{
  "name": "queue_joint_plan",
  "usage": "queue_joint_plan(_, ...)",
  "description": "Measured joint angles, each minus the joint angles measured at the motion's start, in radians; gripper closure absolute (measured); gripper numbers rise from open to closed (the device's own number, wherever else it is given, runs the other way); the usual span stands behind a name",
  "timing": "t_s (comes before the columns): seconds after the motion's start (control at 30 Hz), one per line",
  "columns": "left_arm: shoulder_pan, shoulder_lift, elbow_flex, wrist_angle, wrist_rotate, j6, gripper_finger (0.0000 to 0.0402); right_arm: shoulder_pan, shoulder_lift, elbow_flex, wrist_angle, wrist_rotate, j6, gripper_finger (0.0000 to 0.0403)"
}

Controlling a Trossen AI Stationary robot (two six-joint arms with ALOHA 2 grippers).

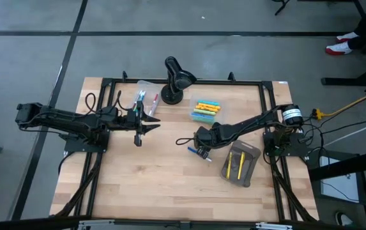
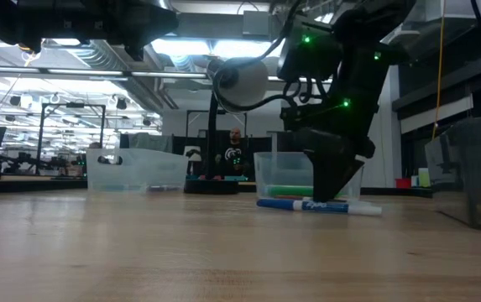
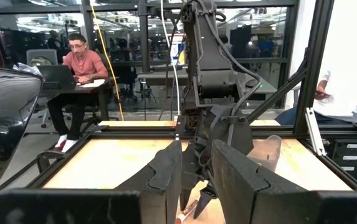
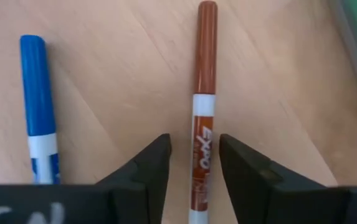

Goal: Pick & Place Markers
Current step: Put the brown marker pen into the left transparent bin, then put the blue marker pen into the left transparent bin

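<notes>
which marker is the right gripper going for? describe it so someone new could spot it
Find the right gripper low over the middle of the wooden table, in front of the clear bin of markers. Two markers lie loose beneath it. The target is the brown-orange marker between its fingers; the blue marker lies outside them.

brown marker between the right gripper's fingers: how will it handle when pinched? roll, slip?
The brown marker looks like a stiff, round plastic barrel lying flat on the table, so it probably rolls if nudged off-centre. The right gripper straddles it squarely; the smooth barrel may slip slightly. Likely light.
</notes>
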Motion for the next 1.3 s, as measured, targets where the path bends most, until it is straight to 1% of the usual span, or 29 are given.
queue_joint_plan(0.1, 0.0, 0.0, 0.0, -0.003, 0.0, 0.0, 0.0316, 0.0, 0.0, 0.0, 0.0, 0.005, 0.007, 0.0276)
queue_joint_plan(0.17, 0.0, 0.0, 0.0, -0.003, 0.0, -0.001, 0.0316, 0.0, 0.0, 0.0, 0.003, 0.005, 0.008, 0.0293)
queue_joint_plan(0.37, 0.0, 0.0, 0.0, -0.004, 0.0, -0.004, 0.0316, 0.001, 0.0, 0.0, 0.007, 0.009, 0.014, 0.0364)
queue_joint_plan(0.43, 0.0, 0.0, 0.0, -0.006, 0.0, -0.004, 0.0316, 0.001, 0.0, -0.001, 0.011, 0.018, 0.013, 0.0381)
queue_joint_plan(0.6, 0.0, 0.0, 0.0, -0.018, 0.0, -0.006, 0.0316, 0.0, 0.0, -0.001, 0.046, 0.013, 0.011, 0.0382)
queue_joint_plan(0.77, 0.0, 0.0, 0.0, -0.032, 0.0, -0.027, 0.0316, 0.0, 0.006, -0.004, 0.122, -0.004, -0.02, 0.0402)
queue_joint_plan(0.87, 0.0, 0.0, 0.0, -0.04, 0.0, -0.027, 0.0316, 0.0, 0.006, -0.001, 0.182, -0.003, -0.036, 0.0402)
queue_joint_plan(1.03, 0.0, 0.0, 0.0, -0.049, -0.001, -0.027, 0.0316, 0.0, 0.005, -0.002, 0.179, 0.001, -0.039, 0.0402)
queue_joint_plan(1.17, 0.0, 0.0, 0.0, -0.048, -0.001, -0.027, 0.0316, 0.0, 0.004, -0.002, 0.21, 0.003, -0.053, 0.0396)
queue_joint_plan(1.3, 0.0, 0.0, 0.0, -0.048, -0.001, -0.03, 0.0316, 0.0, 0.004, -0.002, 0.292, -0.001, -0.132, 0.0387)
